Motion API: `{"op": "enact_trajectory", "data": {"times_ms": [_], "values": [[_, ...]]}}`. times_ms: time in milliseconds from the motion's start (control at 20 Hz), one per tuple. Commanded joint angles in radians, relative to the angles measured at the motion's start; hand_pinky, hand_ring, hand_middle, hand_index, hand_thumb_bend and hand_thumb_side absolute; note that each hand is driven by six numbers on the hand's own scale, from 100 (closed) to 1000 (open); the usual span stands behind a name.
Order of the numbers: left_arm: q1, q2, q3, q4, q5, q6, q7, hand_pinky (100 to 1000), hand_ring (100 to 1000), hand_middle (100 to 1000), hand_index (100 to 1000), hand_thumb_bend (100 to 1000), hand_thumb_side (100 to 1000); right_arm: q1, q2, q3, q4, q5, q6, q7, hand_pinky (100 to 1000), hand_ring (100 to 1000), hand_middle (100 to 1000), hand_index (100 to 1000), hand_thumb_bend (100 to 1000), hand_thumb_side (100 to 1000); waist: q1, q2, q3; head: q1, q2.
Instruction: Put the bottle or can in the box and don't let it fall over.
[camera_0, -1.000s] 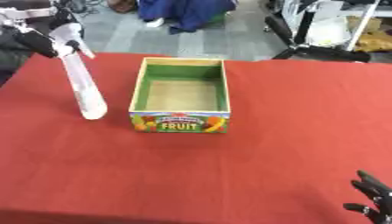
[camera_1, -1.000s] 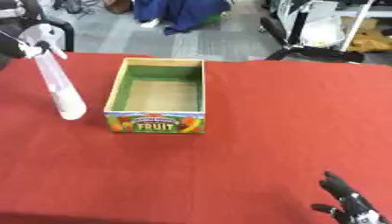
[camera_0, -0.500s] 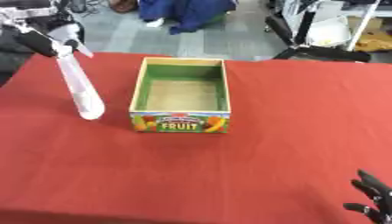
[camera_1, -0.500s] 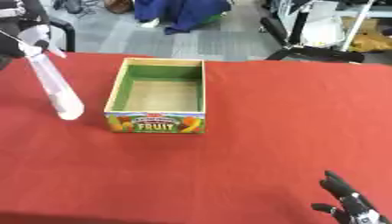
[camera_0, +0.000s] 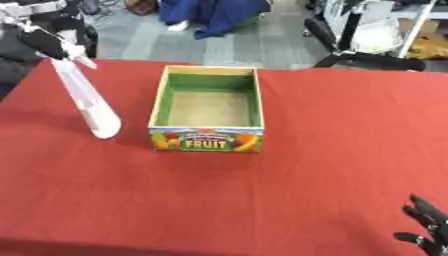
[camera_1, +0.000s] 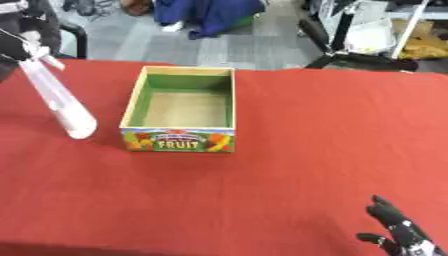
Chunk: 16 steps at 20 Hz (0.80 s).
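Bottle (camera_0: 86, 98): held at its top by left hand (camera_0: 45, 41), tilted, base down-right, just left of box (camera_0: 208, 109). Right hand (camera_0: 427, 226): relaxed, near-right corner, well apart.

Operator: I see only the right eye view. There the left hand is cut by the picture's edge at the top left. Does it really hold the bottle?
Observer: Yes. The left eye view shows more of the left hand; its dark fingers are curled round the upper end of the tilted bottle.
Operator: Is the bottle's lower end close to the table's left edge?
Observer: No. The left eye view shows more of the table on that side, and the lower end hangs well inside the edge, nearer to the box. I cannot tell if it touches the cloth.
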Motion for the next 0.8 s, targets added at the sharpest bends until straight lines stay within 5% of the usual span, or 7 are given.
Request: {"op": "enact_trajectory", "data": {"times_ms": [50,600,800], "values": [[-0.022,0.038,0.016,-0.018,-0.007,-0.001,0.014,538,416,273,472,100,291,-0.005,-0.017,-0.004,-0.011,0.003,0.002,-0.001,739,1000,1000,901,100,850,0.004,-0.005,-0.001,0.004,0.005],[-0.022,0.04,0.019,-0.021,-0.014,0.001,0.022,539,419,272,475,100,293,-0.007,-0.018,-0.004,-0.011,0.002,0.002,-0.001,738,1000,1000,901,100,845,0.007,-0.007,-0.002,0.005,0.006],[-0.022,0.041,0.02,-0.025,-0.013,0.002,0.032,607,478,345,546,100,215,-0.007,-0.017,-0.004,-0.011,0.002,0.002,0.0,738,1000,1000,901,100,847,0.007,-0.007,-0.003,0.006,0.006]]}}
